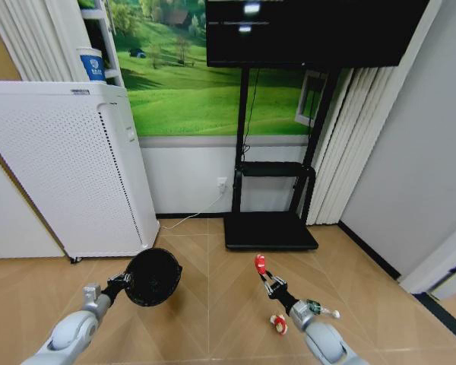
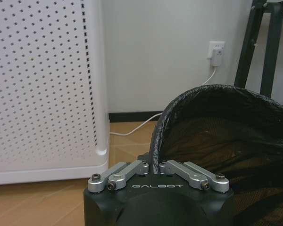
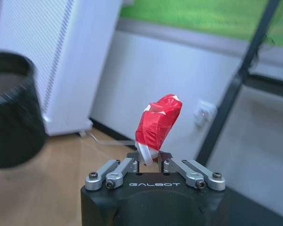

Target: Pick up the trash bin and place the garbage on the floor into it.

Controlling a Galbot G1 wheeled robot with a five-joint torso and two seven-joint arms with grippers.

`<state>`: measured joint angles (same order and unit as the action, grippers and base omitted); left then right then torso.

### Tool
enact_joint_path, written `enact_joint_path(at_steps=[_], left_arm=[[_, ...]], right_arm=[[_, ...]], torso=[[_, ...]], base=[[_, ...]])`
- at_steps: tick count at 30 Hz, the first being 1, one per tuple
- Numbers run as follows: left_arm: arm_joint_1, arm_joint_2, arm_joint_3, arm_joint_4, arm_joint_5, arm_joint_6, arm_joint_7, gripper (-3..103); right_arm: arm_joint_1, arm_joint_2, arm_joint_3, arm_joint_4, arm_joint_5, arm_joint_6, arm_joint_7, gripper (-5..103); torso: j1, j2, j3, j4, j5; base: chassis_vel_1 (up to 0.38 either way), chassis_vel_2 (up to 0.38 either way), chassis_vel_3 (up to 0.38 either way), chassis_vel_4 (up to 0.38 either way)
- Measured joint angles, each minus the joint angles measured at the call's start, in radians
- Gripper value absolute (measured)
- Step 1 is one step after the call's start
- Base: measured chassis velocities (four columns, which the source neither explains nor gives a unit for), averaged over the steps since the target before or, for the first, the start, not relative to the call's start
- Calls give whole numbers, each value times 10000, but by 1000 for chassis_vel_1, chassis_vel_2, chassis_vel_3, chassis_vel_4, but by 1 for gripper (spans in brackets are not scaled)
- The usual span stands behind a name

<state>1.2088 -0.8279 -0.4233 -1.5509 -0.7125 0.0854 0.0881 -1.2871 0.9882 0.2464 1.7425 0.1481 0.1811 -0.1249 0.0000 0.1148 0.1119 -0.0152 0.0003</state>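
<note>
Light tan herringbone wood floor. Small round black mesh trash bin held off floor, left gripper clamped on rim. Right gripper pinching crumpled red-and-white wrapper, raised, well apart from bin. Second red-and-white piece and small green bottle lie on floor beside right arm. Step: first piece in transit. Next needs wrapper over bin mouth before release.

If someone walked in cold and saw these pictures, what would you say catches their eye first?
Probably the red-and-white wrapper pinched upright in the right hand, held above the herringbone floor. Next, the black mesh trash bin gripped by its rim in the left hand, lifted beside the tall white perforated appliance. A green bottle and another red wrapper lie by the right arm.
</note>
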Motion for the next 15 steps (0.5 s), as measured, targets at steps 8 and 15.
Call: enact_joint_path(at_steps=[8, 15], left_arm=[[-1202, 171, 1758, 511, -205, -359, 255, 3], [-2416, 68, 3428, 1272, -193, -714, 363, 3]], right_arm=[[-9, -186, -341, 1292, 289, 244, -584, 19], [47, -226, -884, 1589, 348, 386, -786, 19]], torso=[[1, 0, 0, -8, -3], [0, 0, 0, -6, 0]], base=[[0, 0, 0, 0], [0, 0, 0, 0]])
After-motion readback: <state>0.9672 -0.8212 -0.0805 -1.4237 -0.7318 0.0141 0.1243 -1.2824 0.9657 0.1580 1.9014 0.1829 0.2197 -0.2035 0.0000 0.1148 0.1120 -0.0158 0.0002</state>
